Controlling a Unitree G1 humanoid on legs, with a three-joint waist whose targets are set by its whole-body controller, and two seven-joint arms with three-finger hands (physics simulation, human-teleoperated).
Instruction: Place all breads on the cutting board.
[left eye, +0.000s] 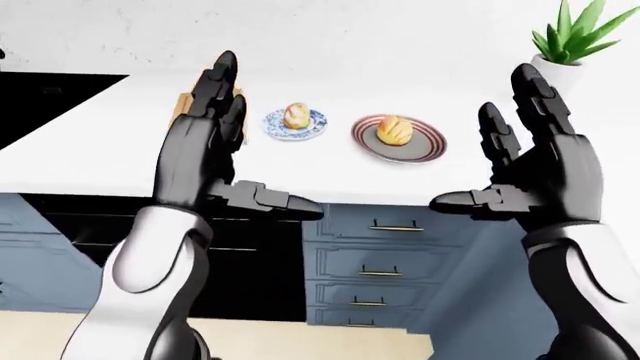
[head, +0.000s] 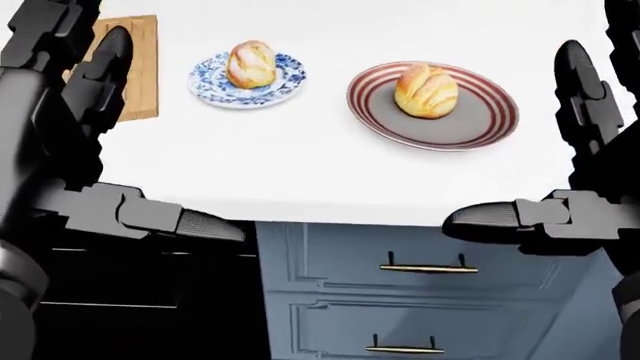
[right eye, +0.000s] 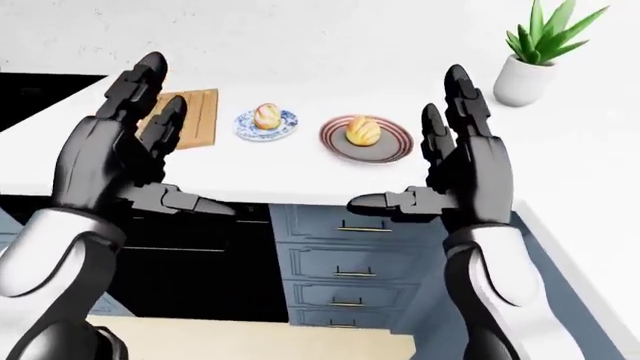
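Note:
One bread roll (head: 251, 64) sits on a blue patterned plate (head: 213, 92) on the white counter. A second roll (head: 426, 90) lies on a red-striped plate (head: 485, 120) to its right. The wooden cutting board (head: 143, 71) lies at the top left of the head view, partly hidden by my left hand. My left hand (head: 150, 142) is open, fingers up, at the counter's near edge below the board. My right hand (left eye: 480, 139) is open too, right of the striped plate. Neither hand holds or touches anything.
A potted plant (right eye: 525, 75) in a white pot stands on the counter at the far right. Blue drawers (head: 420, 262) with brass handles lie under the counter, beside a dark appliance front (head: 130, 307). A black cooktop (left eye: 50, 97) is at the left.

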